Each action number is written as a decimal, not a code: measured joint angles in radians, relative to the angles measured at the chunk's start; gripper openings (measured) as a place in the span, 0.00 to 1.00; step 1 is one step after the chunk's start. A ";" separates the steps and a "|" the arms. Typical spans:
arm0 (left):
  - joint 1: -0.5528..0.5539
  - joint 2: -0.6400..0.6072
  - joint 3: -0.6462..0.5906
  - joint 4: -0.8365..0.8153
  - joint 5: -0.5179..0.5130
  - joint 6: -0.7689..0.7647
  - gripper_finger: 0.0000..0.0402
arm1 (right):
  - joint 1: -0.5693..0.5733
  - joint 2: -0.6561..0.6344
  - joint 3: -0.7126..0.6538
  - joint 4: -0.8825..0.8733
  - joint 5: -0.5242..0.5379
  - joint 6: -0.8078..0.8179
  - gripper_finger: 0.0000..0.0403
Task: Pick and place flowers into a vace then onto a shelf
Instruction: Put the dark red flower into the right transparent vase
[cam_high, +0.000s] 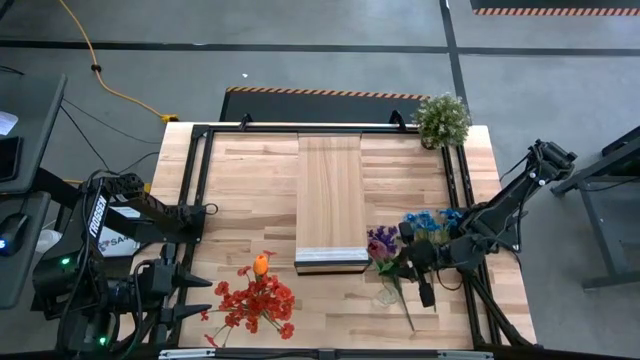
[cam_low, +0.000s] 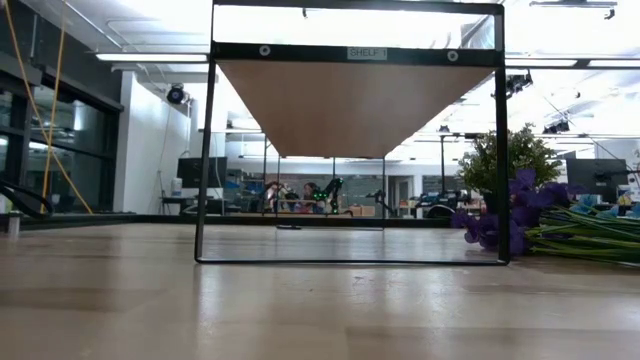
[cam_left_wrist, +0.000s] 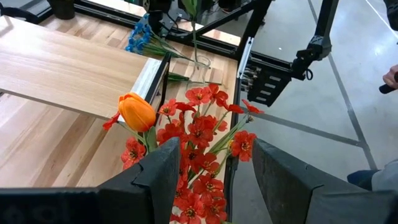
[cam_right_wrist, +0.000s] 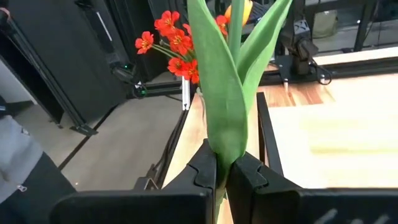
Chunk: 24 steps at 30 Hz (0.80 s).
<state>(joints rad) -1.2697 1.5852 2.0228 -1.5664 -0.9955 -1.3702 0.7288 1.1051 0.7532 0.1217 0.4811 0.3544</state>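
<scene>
My right gripper (cam_right_wrist: 224, 169) (cam_high: 408, 262) is shut on a green-leaved flower (cam_right_wrist: 225, 81) near the table's right edge. It sits above a clear glass vase (cam_left_wrist: 201, 62) (cam_high: 388, 293) standing on the tabletop. Purple flowers (cam_high: 381, 240) and blue flowers (cam_high: 425, 220) lie beside it. Red flowers (cam_high: 255, 302) and an orange tulip (cam_high: 261, 264) lie at the near left. My left gripper (cam_left_wrist: 214, 163) (cam_high: 198, 280) hangs open over them and touches nothing. The shelf (cam_high: 330, 195) stands mid-table. My right gripper pinches the flower at the base of its long green leaves (cam_right_wrist: 224, 149) between its two fingers. The fingers come about level from the table's right side and lie across the stem. The leaves rise above the fingers. The stem (cam_left_wrist: 194, 40) drops toward the vase; whether it is inside, I cannot tell.
A bushy potted plant (cam_high: 442, 120) stands at the far right corner. A black frame (cam_high: 200, 190) borders the tabletop. The shelf rests on black legs (cam_low: 204, 150), with open room under it. Loose green stems (cam_low: 585, 238) lie at the right. A person's hand (cam_left_wrist: 390, 79) shows beyond the table.
</scene>
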 joint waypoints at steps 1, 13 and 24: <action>0.000 0.000 0.000 0.000 0.000 0.000 0.58 | 0.000 0.000 0.000 -0.004 0.000 0.007 0.03; 0.000 0.000 0.000 0.001 0.000 0.000 0.58 | 0.000 0.000 0.000 -0.006 -0.026 0.050 0.06; 0.000 0.000 0.000 0.001 0.000 0.000 0.58 | 0.001 0.000 0.000 -0.006 -0.055 0.118 0.06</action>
<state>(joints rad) -1.2697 1.5852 2.0228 -1.5654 -0.9955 -1.3703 0.7296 1.1049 0.7528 0.1156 0.4260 0.4721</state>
